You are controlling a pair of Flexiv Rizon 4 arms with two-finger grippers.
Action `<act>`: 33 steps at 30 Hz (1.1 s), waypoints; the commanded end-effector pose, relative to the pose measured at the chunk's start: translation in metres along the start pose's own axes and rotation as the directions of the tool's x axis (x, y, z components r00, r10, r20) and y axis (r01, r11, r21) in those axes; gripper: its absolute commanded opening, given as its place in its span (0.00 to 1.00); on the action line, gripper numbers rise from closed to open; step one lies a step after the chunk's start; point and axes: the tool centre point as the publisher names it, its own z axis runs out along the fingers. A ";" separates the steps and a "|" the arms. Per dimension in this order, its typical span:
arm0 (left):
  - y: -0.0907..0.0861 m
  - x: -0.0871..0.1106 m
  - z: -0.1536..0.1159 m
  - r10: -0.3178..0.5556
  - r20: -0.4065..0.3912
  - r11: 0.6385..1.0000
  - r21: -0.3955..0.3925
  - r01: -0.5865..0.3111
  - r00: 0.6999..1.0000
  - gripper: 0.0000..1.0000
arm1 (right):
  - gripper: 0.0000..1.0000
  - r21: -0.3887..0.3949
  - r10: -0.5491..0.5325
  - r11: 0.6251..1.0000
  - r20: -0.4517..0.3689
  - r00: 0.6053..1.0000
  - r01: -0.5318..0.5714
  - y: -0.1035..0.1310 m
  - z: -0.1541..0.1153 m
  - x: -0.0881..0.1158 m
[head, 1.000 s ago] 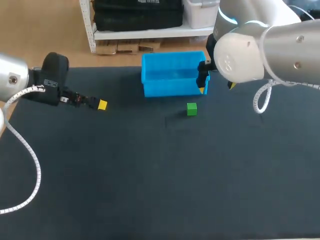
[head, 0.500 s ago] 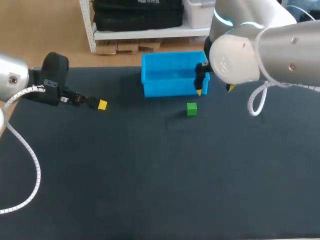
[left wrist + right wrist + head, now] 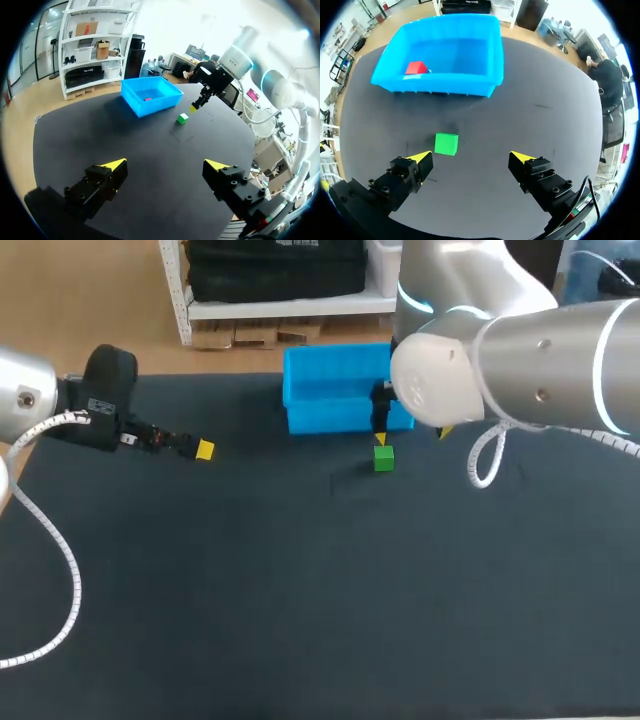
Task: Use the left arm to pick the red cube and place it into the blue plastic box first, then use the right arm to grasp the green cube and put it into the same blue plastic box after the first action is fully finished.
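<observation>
The green cube (image 3: 446,144) sits on the black table (image 3: 300,590) just in front of the blue box (image 3: 440,84), on the side nearer us and apart from its front wall. It is untouched. The red cube (image 3: 416,67) already lies inside the box, near the front wall, so we judge the first half of the task done and the green cube's turn come.

That explains our right gripper (image 3: 470,157). It hangs above the table just in front of the box, fingers spread wide and holding nothing, with room for the cube to pass between them. In the right wrist view the cube lies ahead of the fingers and off toward one of them, not centred. We judge a small sideways correction is needed before any descent. The box wall is near, so the fingers should close across the cube without knocking the box.

Our left gripper (image 3: 165,164) is well off to the left of the box, low over the table, jaws apart and empty. We take it to be parked clear of the right arm's path.
</observation>
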 end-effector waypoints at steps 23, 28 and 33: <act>0.001 0.001 0.000 0.002 0.007 1.000 0.003 -0.002 1.000 1.00 | 1.00 -0.008 0.018 1.000 -0.043 0.999 -0.018 0.002 0.025 -0.009; 0.001 0.001 0.000 0.002 0.007 1.000 0.003 -0.002 1.000 1.00 | 1.00 -0.011 0.002 1.000 -0.037 0.999 -0.002 0.007 0.026 -0.014; 0.001 0.001 0.000 0.002 0.007 1.000 0.003 -0.002 1.000 1.00 | 1.00 -0.019 -0.031 0.999 -0.035 0.999 0.030 0.019 0.027 -0.020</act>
